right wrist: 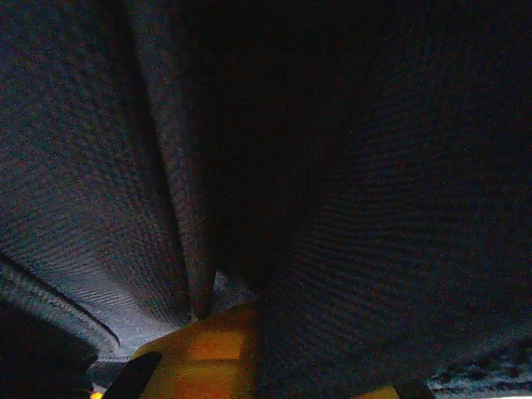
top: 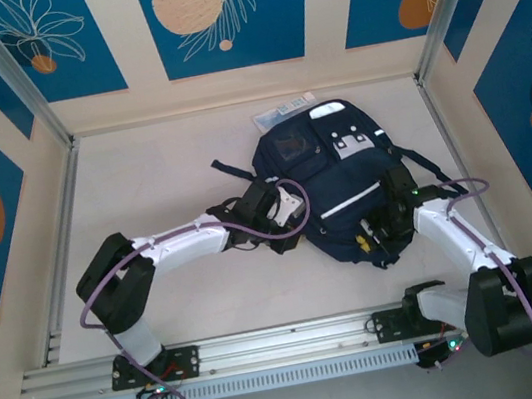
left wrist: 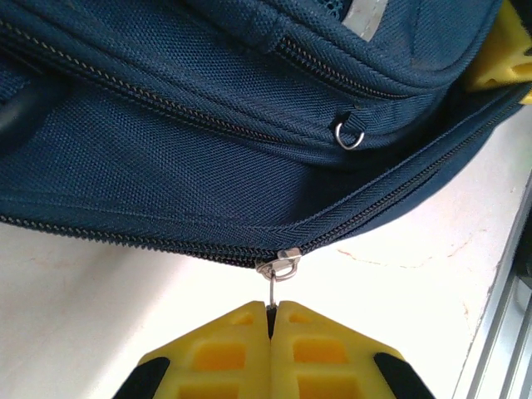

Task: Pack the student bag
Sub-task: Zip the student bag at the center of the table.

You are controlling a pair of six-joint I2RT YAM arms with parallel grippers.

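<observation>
Student bag (top: pixel 339 183) lies flat on the white table (top: pixel 161 176), right of centre, front pockets up, straps trailing off both sides. A pale printed sheet (top: pixel 283 113) pokes out from under its far edge.

Left gripper (top: pixel 287 218) sits at the bag's left edge, touching it. Wrist view: the yellow fingertips (left wrist: pixel 233 341) are pressed together, no gap, pinching the thin metal zipper pull (left wrist: pixel 272 291). The slider (left wrist: pixel 283 264) sits just above them on the main zipper (left wrist: pixel 399 187), which runs along the bag's lower seam. Teeth to the left of the slider look parted; to the right they look joined. A small metal ring (left wrist: pixel 349 135) hangs from the pocket seam above.

Right gripper (top: pixel 380 230) is at the bag's near right corner, buried in the fabric. Wrist view is dark: navy weave close on all sides, a fold running down into the jaws beside one yellow finger (right wrist: pixel 218 342). Jaws closed on that fold of bag cloth.
</observation>
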